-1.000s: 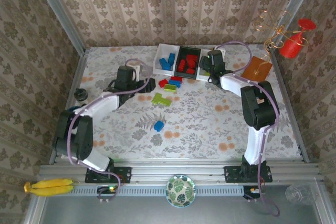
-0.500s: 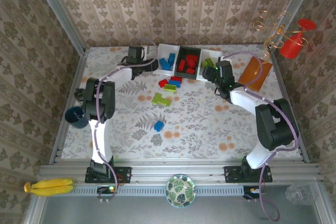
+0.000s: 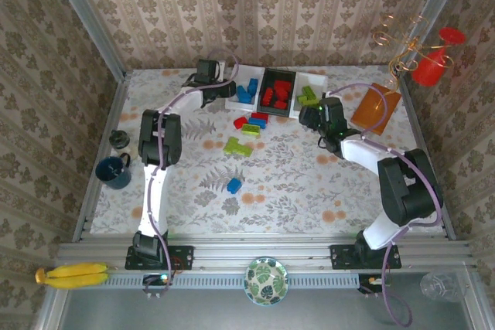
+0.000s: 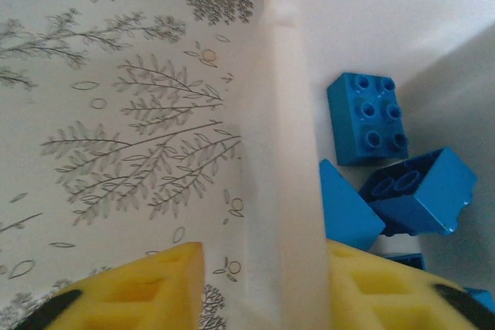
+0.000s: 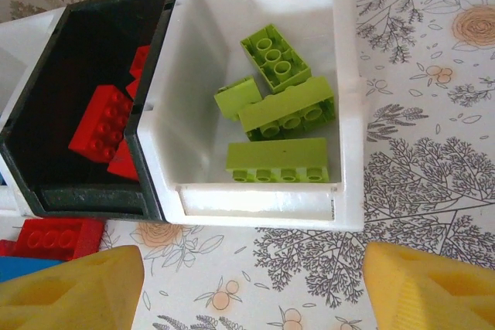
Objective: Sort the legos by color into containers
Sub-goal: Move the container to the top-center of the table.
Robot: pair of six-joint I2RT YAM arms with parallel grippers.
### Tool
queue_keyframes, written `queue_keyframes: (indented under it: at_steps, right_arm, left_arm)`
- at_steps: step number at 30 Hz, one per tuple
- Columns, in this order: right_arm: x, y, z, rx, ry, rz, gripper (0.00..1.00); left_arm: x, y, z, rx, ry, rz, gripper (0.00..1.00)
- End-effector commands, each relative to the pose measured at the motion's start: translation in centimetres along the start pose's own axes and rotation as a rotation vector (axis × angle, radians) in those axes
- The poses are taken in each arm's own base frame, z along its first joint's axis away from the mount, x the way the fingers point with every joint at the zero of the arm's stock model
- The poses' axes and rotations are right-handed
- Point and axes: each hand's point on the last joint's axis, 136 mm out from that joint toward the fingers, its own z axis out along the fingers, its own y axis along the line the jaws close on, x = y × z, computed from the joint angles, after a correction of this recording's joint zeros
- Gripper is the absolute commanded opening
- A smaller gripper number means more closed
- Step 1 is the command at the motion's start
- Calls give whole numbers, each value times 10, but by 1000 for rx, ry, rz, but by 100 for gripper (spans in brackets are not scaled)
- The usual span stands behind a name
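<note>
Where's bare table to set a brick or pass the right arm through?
Free: the table between the lone blue brick and the right arm; also left of the green brick. Crowded: loose bricks right before the trays.

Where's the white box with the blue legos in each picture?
Top external: the white tray is leftmost in the row of three, with blue legos inside.
Left wrist: the white tray's wall runs up the middle, blue legos to its right.
Right wrist: the white tray is a sliver at the left edge.
Landmark: the black tray beside it, also in the right wrist view.
</note>
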Motion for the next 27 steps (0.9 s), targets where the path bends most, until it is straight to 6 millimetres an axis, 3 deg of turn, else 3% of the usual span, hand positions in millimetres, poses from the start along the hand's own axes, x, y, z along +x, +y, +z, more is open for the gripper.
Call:
queue_keyframes:
  at_steps: [1, 7, 14, 22, 27]
  right_arm:
    - [-6, 4, -11, -21, -27, 7, 77]
    - [2, -2, -13, -10, -18, 8, 77]
    - [10, -5, -10, -5, -3, 8, 77]
    - [14, -6, -10, -11, -7, 22, 77]
    - [18, -1, -8, -26, 2, 24, 77]
  left_arm:
    - [4, -2, 4, -11, 28, -3, 33]
    - [12, 8, -4, -94, 18, -5, 23]
    - [30, 13, -38, -157, -4, 6, 10]
    - [73, 12, -76, -217, 34, 31, 5]
    - [75, 22, -85, -259, 9, -16, 0]
